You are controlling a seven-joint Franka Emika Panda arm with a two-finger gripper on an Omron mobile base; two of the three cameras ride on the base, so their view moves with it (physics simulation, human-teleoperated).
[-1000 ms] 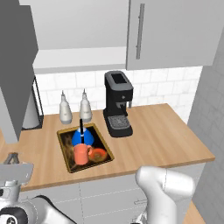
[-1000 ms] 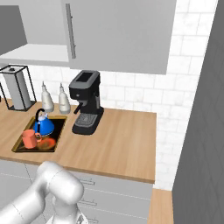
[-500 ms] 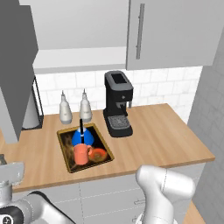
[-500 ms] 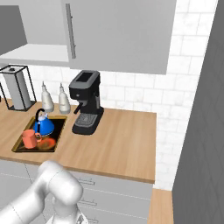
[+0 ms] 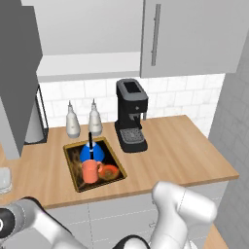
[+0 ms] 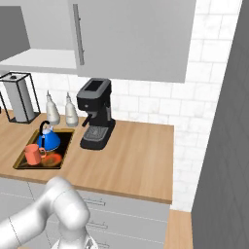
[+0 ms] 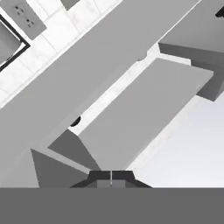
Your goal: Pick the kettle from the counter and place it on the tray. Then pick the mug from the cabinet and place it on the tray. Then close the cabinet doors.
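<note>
Kettle (image 5: 91, 151) and mug (image 5: 90, 171) both sit on the tray (image 5: 73, 165), which lies on the bench (image 5: 170, 155) toward its left part, between the front edge and the back wall. The blue kettle stands at the tray's rear, its thin black handle upright; the orange-red mug is just in front of it, nearer the bench's front edge, with a round orange pattern (image 5: 110, 171) beside it on the tray's right side. In the right base view the kettle (image 6: 47, 140), mug (image 6: 33, 154) and tray (image 6: 22, 163) show in the same order.

Behind the tray, near the back edge, stand two white pointed-top bottles (image 5: 72, 120), close together. A black coffee machine (image 5: 131, 115) stands just to the right of the tray, against the tiled wall. A wire-framed paper towel holder (image 6: 19, 97) stands at the far left of the back edge.

Above, the cabinet (image 5: 87, 68) has its right door (image 5: 185, 36) flat and closed, with a long vertical bar handle (image 5: 155, 34); the left door (image 5: 17, 78) stands swung outward, leaving the white shelf board (image 5: 87, 65) exposed.

The end effector (image 7: 111, 178) has its two fingertips pressed together, holding nothing; ahead of it the hand view shows grey cabinet panels and tiled wall.
</note>
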